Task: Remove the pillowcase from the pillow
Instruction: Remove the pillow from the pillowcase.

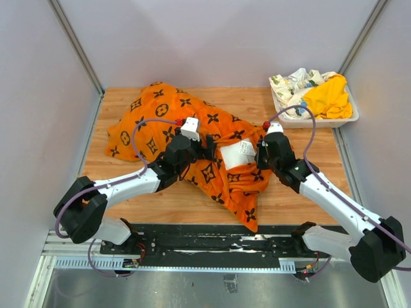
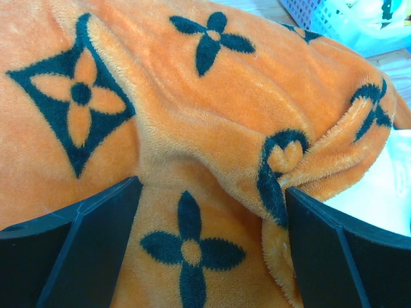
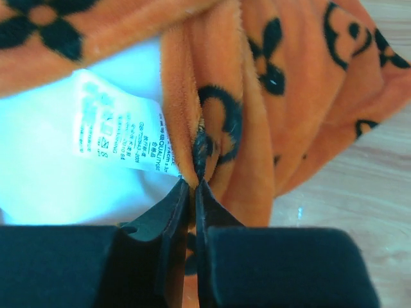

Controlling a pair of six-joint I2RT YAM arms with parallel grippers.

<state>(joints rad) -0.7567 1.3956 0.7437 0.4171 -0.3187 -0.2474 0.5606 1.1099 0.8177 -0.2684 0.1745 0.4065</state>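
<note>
The pillowcase (image 1: 160, 122) sprawls across the middle of the desk (image 1: 173, 202). Its left end lies close to the desk's left edge and its lower tail reaches toward the near edge. The pillow (image 1: 232, 156) shows as a white patch (a printed label on it) at the case's open mouth. The left tool (image 2: 212, 218) stands spread wide over a fold of orange plush just beside that mouth, clamping nothing. The right tool (image 3: 192, 186) has its fingers pressed almost together, pinching the pillowcase's hem where it meets the white. Bare wood lies open at the near left and near right. A white bin (image 1: 321, 122) of cloths sits in the far right corner, apart from the case.
</note>
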